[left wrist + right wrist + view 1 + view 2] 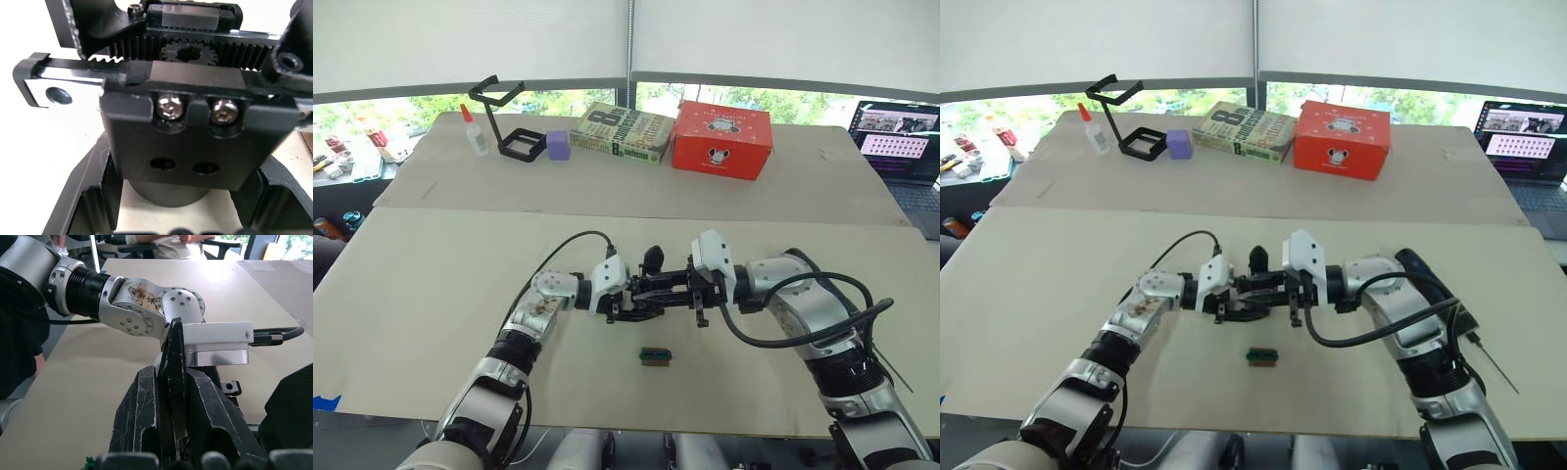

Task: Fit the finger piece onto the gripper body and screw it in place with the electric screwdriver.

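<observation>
right wrist view: the right gripper (171, 431) has its two fingers pressed tight on the finger piece (174, 377), a thin black wedge standing up between them. in the left wrist view the left gripper's (625, 299) fingers flank the gripper body (195, 122), clamped on its sides. centre of the left eye view, both grippers meet above the table (431, 284). lower right, the electric screwdriver (1440, 289) lies behind the right forearm. a small green-and-black block (655, 355) sits below centre.

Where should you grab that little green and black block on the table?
Come straight down from above onto the small green-and-black block and pinch across its front and back long sides. It lies flat and low on the beige table, wider than it is deep, with bare tabletop all around, so a grip from the side would probably scrape the table.
</observation>
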Controlling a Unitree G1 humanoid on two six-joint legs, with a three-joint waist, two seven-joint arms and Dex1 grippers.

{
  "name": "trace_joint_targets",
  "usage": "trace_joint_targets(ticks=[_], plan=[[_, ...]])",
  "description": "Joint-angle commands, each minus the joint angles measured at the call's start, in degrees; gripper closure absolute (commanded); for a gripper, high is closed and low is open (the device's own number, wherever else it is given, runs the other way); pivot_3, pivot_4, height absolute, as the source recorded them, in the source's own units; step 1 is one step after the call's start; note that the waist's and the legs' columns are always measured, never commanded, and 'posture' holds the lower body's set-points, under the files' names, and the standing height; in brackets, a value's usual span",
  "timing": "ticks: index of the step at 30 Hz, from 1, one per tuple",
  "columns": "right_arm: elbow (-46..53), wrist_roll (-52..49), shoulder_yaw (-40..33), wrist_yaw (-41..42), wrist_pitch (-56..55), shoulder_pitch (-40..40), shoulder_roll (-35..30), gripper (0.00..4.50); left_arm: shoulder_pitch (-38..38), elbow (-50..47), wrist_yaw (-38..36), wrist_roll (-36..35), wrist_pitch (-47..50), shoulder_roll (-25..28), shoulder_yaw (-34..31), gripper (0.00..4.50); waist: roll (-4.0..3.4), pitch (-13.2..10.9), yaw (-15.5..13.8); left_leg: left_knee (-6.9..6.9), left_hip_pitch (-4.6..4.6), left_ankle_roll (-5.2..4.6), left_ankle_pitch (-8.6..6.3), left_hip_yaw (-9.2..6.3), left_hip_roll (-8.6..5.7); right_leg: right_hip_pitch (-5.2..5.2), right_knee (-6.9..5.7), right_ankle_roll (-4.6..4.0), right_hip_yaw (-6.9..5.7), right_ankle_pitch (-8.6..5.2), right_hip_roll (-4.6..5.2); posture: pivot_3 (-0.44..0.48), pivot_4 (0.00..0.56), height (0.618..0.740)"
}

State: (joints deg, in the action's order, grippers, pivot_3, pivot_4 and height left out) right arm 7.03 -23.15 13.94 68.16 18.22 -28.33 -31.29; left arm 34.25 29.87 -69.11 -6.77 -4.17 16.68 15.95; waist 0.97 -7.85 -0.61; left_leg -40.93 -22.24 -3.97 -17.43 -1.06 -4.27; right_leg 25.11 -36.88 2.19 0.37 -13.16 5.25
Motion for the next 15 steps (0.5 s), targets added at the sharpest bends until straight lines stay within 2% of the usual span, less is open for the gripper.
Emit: trace_joint_targets(ticks=[1, 5, 11, 13, 15], plan=[[-3.58, 1.4, 1.71, 3.1, 2.24, 2.0, -2.74, 4.16, -0.84, -2.7, -0.66, -0.09, 0.48, 0.33, 0.33, 2.15, -0.01, 0.05, -0.02, 0.0, 0.0, 0.0, 0.0, 0.0, 0.0, -0.01, 0.01, 0.0, 0.0, 0.0, 0.0, 0.0, 0.15, 0.74], [-3.53, 0.68, 2.69, 4.45, 4.29, 1.82, -3.32, 4.16, -1.3, -3.33, -0.6, -0.04, 0.71, 0.67, 0.37, 2.15, 0.0, 0.08, 0.01, 0.03, 0.02, -0.01, -0.01, 0.0, 0.0, -0.02, 0.06, 0.0, 0.02, 0.0, 0.05, 0.0, 0.15, 0.74], [-4.83, 2.3, 3.38, 1.61, 3.96, 1.55, -0.63, 4.16, -1.38, -3.75, -0.29, -0.06, 1.07, 0.7, 0.45, 2.15, 0.0, 0.18, 0.08, 0.09, 0.09, 0.0, -0.01, 0.0, 0.04, -0.04, 0.08, 0.0, 0.06, 0.0, 0.08, 0.0, 0.15, 0.74], [-3.53, 1.62, 2.27, 1.13, 3.53, 1.6, -0.34, 4.16, -1.34, -3.77, -0.21, -0.06, 1.09, 0.68, 0.5, 2.15, 0.0, 0.21, 0.17, 0.13, 0.18, 0.01, -0.01, 0.01, 0.05, -0.1, 0.08, 0.0, 0.08, 0.0, 0.08, 0.0, 0.15, 0.74], [0.92, -3.63, -1.08, 1.17, 7.67, 0.01, -0.71, 4.16, -1.25, -3.74, -0.14, -0.08, 1.18, 0.6, 0.51, 2.15, 0.0, 0.21, 0.17, 0.13, 0.2, 0.01, -0.01, 0.01, 0.06, -0.12, 0.07, 0.0, 0.11, 0.0, 0.08, 0.0, 0.15, 0.74]])
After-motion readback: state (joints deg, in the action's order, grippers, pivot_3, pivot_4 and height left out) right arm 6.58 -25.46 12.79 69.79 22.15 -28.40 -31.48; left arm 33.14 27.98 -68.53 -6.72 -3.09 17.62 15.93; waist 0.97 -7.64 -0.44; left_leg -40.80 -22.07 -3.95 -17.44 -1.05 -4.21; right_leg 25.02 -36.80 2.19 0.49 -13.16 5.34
